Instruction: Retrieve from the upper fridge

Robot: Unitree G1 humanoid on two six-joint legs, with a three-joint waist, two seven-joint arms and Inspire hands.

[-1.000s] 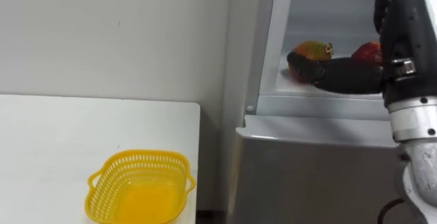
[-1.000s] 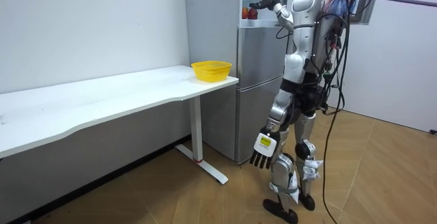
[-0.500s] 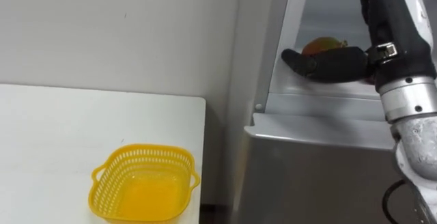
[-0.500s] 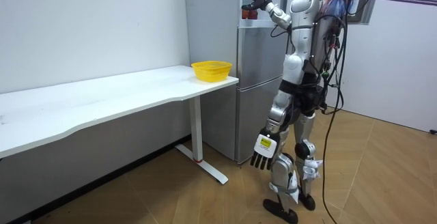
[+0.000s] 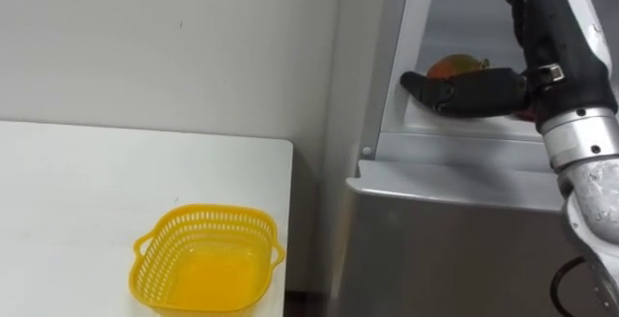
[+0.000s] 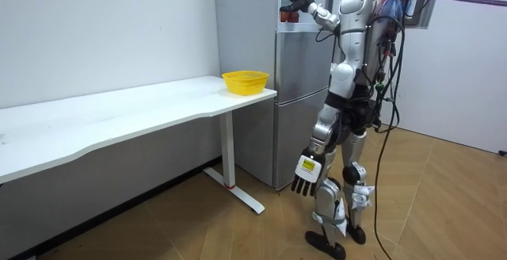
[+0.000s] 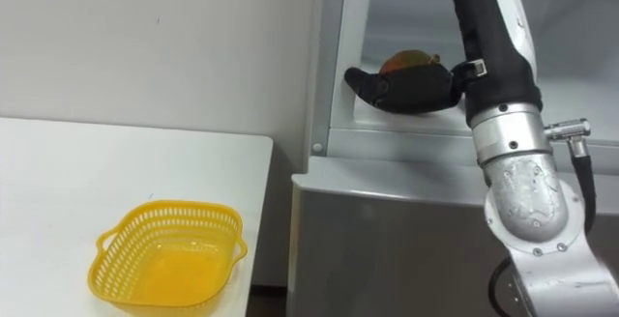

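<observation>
My right hand [image 5: 469, 93] is raised at the upper fridge shelf [image 5: 435, 126], fingers loosely straight and empty, just in front of the fruit [image 5: 456, 65]. The fruit looks smooth, weighty and easily bruised, so I'd cup its middle. My left hand [image 6: 303, 176] hangs open.

A sparse test room staged as a kitchen corner: plain white walls [image 6: 103, 30], wood-plank floor [image 6: 238, 228], a long white desk [image 6: 119, 117] (yellow basket [image 6: 245, 80] at its end) beside a silver fridge [image 6: 299, 109].
</observation>
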